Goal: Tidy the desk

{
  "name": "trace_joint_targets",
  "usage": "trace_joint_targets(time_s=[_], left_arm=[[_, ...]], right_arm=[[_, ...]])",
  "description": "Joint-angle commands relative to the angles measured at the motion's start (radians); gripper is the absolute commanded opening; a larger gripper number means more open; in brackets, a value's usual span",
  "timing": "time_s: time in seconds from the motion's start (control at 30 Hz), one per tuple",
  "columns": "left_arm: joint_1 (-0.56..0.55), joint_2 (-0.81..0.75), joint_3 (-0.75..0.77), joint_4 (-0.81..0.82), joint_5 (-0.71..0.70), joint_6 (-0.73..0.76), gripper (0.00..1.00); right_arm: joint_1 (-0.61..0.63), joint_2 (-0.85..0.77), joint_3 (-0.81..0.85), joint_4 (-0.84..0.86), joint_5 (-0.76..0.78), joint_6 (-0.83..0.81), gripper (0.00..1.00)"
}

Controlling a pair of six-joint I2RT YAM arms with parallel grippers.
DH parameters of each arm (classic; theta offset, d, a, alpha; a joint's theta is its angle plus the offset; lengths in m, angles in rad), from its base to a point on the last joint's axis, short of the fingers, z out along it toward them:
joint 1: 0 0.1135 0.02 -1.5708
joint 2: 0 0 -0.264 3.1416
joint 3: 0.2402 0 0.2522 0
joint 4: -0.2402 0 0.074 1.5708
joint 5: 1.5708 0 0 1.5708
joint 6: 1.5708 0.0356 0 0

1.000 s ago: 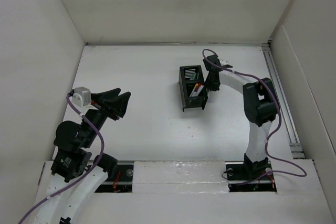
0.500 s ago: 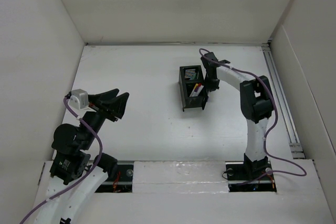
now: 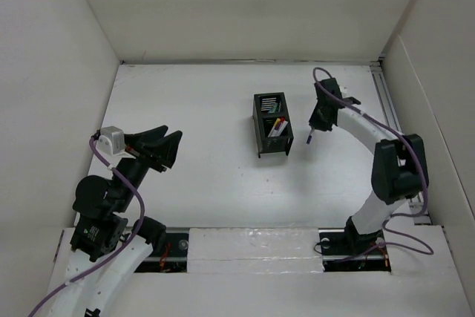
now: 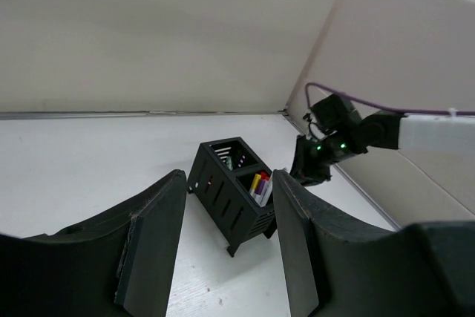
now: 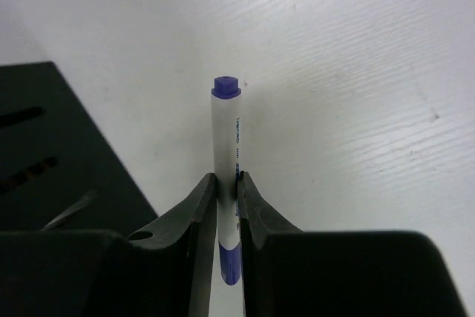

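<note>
Top external view shows the desk (image 3: 200,102) as a large flat white top, plain and matte, filling the middle of the picture. White walls close it at 9, 12 and 3 o'clock. A thin metal rail (image 3: 397,135) runs along its 3 o'clock edge, and the arm bases sit at 6 o'clock.

A black mesh organizer (image 3: 271,124) stands upright close to the centre, a little toward 1 o'clock. Some coloured items stand in its nearer compartment.

At 3 o'clock from the organizer, just beside it but apart, hangs the right gripper (image 3: 319,118). Its fingers (image 5: 199,206) are clamped on a white pen (image 5: 226,139) with blue ends. The pen points down to the desk.

At the 9 o'clock side of the desk the left gripper (image 3: 162,146) hovers with its fingers (image 4: 159,235) wide apart, nothing between them. A broad stretch of white surface lies between it and the organizer, and another from the organizer to the 12 o'clock wall.
</note>
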Motion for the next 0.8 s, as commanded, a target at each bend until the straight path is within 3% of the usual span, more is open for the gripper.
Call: trace_joint_targets(time_s=[0.0, 0.17, 0.37, 0.53, 0.77], left_arm=[[-0.005, 0.008, 0.001, 0.035, 0.006, 0.01, 0.46], [-0.005, 0.019, 0.001, 0.038, 0.008, 0.01, 0.46], [-0.005, 0.028, 0.0, 0.043, 0.016, 0.008, 0.46], [-0.005, 0.028, -0.002, 0.04, 0.009, 0.008, 0.46], [-0.005, 0.025, -0.003, 0.038, 0.008, 0.008, 0.46]], right_arm=[[-0.012, -0.134, -0.028, 0.107, -0.018, 0.012, 0.0], [-0.012, -0.289, -0.042, 0.086, -0.01, 0.021, 0.0], [0.131, -0.401, 0.044, 0.133, 0.043, 0.013, 0.0], [0.282, -0.349, 0.115, 0.195, 0.134, -0.004, 0.0], [0.43, -0.205, 0.179, 0.261, 0.39, -0.019, 0.0]])
